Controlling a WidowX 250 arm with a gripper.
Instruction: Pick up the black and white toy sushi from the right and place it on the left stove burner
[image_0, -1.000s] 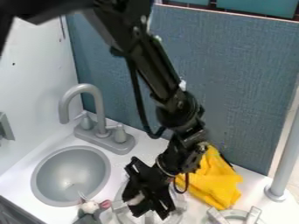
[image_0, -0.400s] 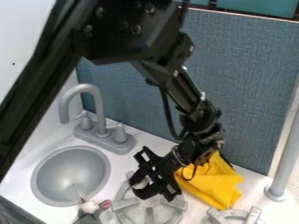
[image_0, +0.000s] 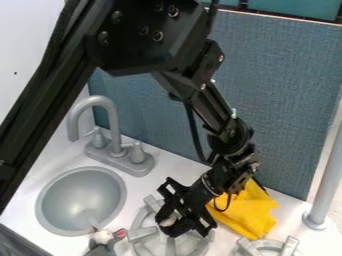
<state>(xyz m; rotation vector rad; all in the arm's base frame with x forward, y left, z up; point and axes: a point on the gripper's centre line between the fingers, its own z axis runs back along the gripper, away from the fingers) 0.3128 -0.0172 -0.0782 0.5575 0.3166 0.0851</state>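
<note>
A: Left?
B: Sink (image_0: 81, 202), tap (image_0: 101, 101) behind. Toy (image_0: 101, 240), likely a mouse, at the sink's front right.
A: Middle?
B: Burner (image_0: 144, 234). Cloth (image_0: 248, 216) behind it, rightward.
A: Right?
B: Second burner (image_0: 290, 246), pole (image_0: 322, 190) behind it, further right. Panel (image_0: 280, 100) at back.

1 sink (image_0: 80, 202), 2 tap hndls (image_0: 137, 154), 2 burners (image_0: 142, 233), 1 yel. cloth (image_0: 248, 212).
</note>
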